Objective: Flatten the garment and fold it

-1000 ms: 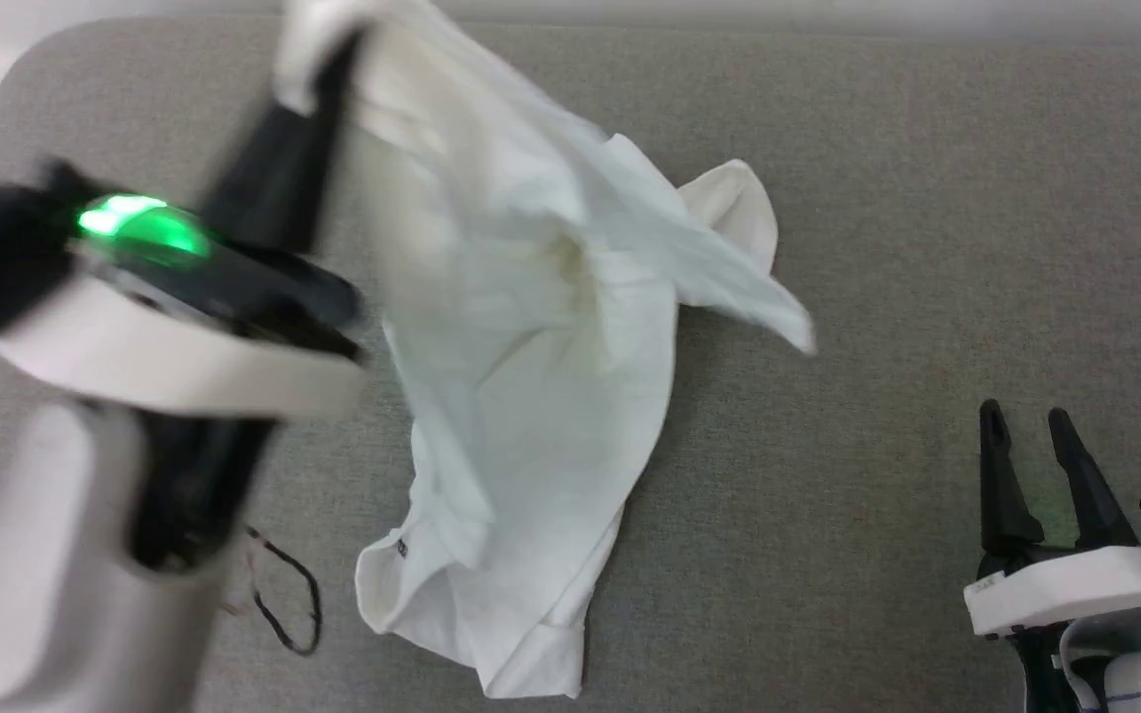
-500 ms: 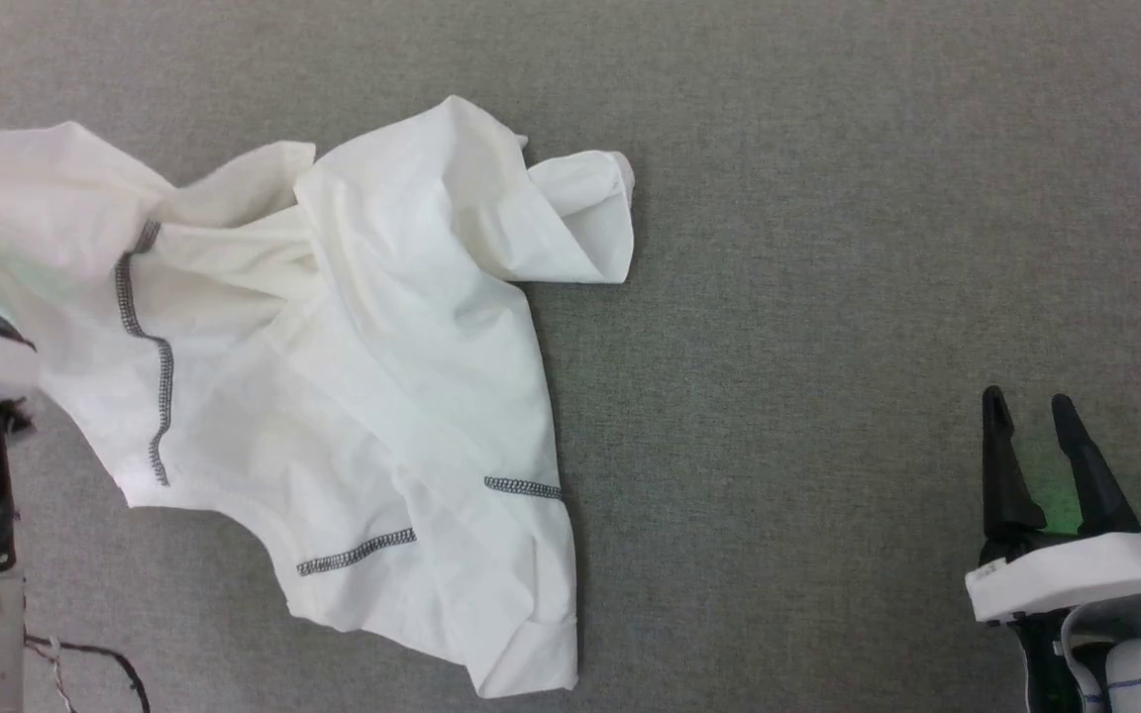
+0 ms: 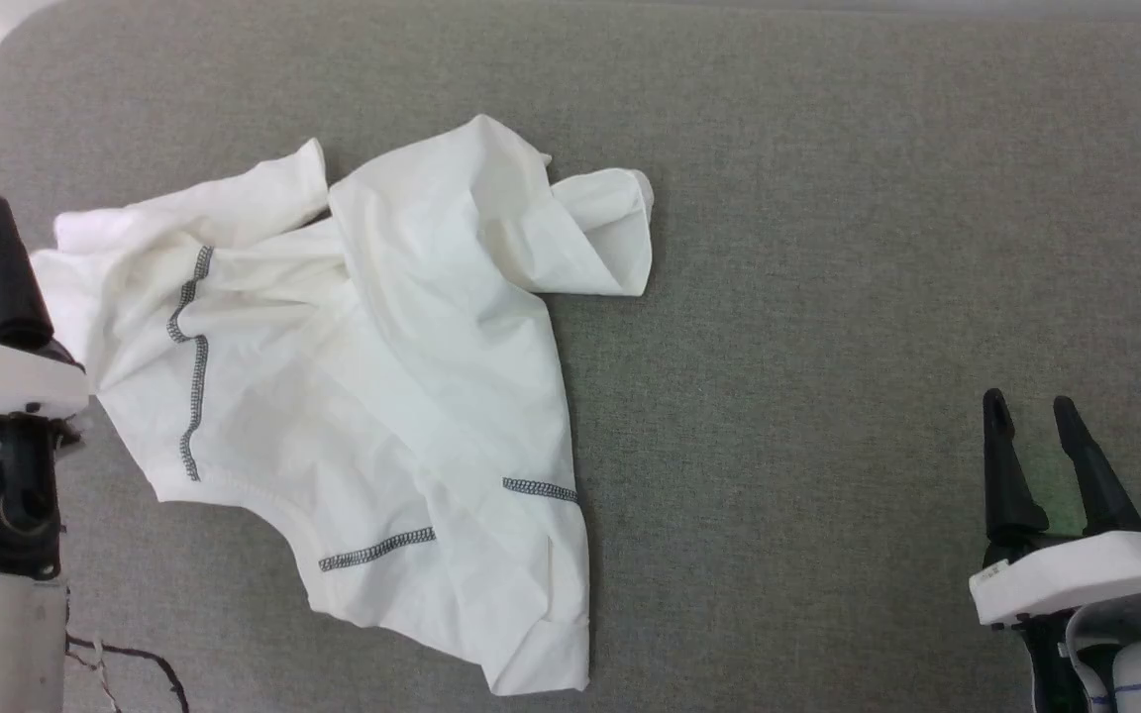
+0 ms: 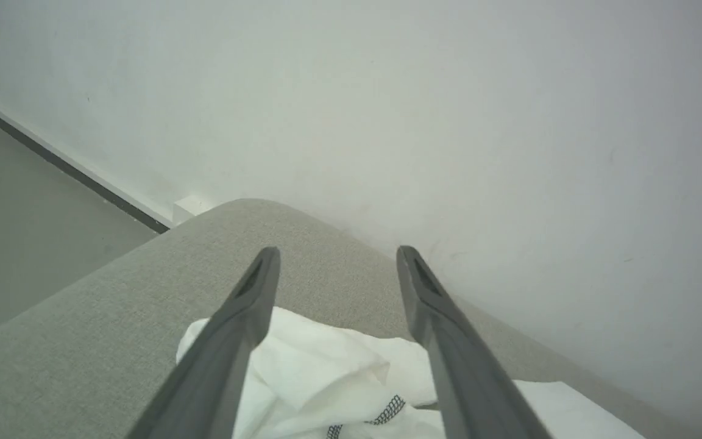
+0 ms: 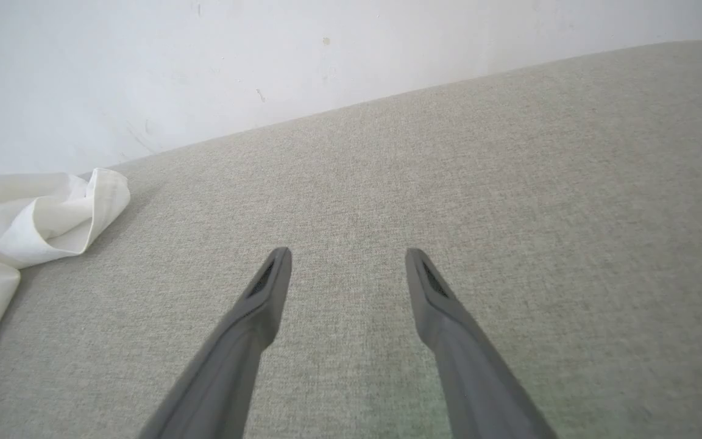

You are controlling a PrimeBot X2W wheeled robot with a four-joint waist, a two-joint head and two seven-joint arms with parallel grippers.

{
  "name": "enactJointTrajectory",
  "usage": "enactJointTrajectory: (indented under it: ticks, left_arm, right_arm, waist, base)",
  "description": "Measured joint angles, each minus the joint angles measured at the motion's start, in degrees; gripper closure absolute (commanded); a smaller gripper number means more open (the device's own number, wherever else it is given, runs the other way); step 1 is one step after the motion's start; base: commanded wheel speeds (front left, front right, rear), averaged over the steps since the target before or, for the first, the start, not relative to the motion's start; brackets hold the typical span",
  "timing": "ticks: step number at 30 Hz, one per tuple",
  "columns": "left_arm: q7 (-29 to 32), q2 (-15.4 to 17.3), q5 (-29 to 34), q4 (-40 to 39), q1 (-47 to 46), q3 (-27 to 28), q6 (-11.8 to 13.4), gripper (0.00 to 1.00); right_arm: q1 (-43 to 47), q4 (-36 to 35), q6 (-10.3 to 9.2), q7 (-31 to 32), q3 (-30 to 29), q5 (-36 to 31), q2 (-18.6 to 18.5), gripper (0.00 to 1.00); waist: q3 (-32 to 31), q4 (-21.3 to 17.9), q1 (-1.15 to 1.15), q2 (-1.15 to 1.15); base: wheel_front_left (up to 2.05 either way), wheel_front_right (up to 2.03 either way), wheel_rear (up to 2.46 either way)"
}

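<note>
Garment (image 3: pixel 382 396) lies crumpled on grey table (image 3: pixel 828 297), left-centre in head view, not flat. One sleeve (image 3: pixel 600 238) is rolled at the top. Layers overlap, so neck opening & other sleeve are hard to make out. Dark zigzag seams (image 3: pixel 196 396) show in bits only, rest tucked under folds.

Left gripper (image 4: pixel 339 253) sits at table's left edge, just beside garment's left end. In head view one finger (image 3: pixel 8 287) shows, the other is cut by frame. Wrist view: jaws spread wide, nothing btw tips, cloth below them; contact w/ cloth can't tell.

Right gripper (image 3: pixel 1029 401) is lower right, well apart from garment, jaws wide & empty over bare table. Thin cable (image 3: pixel 135 659) lower left, partly cut off.
</note>
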Motion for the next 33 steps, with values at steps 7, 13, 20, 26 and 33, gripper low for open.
enactJointTrajectory:
  ticks: [7,13,20,26,33]
  left_arm:
    - [-7.14,0.82,5.27,-15.08,6.90,-0.45,-4.20,0.00]
    - [-8.23,-4.72,17.11,-29.51,16.82,0.91,-6.56,0.00]
    - [-8.23,-17.24,27.92,-34.33,27.14,3.70,-9.51,0.00]
    - [-8.23,-19.85,31.22,-33.40,28.93,3.98,-11.09,0.00]
    - [-8.23,-20.29,32.40,-32.41,28.34,3.90,-11.67,0.00]
  right_arm:
    - [1.08,-0.63,0.00,0.12,-0.04,0.12,0.00,0.00]
    - [1.44,-1.22,0.00,0.08,0.40,0.30,0.00,0.00]
    - [1.91,-2.65,0.00,0.11,0.69,0.23,0.00,0.00]
    - [2.63,-5.90,0.00,1.35,1.08,-1.08,-0.01,0.00]
    - [0.34,-12.58,0.00,7.20,9.00,-4.82,-0.03,0.00]
  waist:
    - [-2.13,0.42,-0.01,0.00]
    - [-2.60,0.16,-0.01,0.00]
    - [-2.41,0.19,-0.01,0.00]
    - [-2.26,1.39,0.00,0.00]
    - [-2.46,2.43,0.00,0.00]
  base:
    - [0.00,0.00,0.00]
    - [0.00,0.00,0.00]
    - [0.00,0.00,0.00]
    - [0.00,0.00,0.00]
    - [0.00,0.00,0.00]
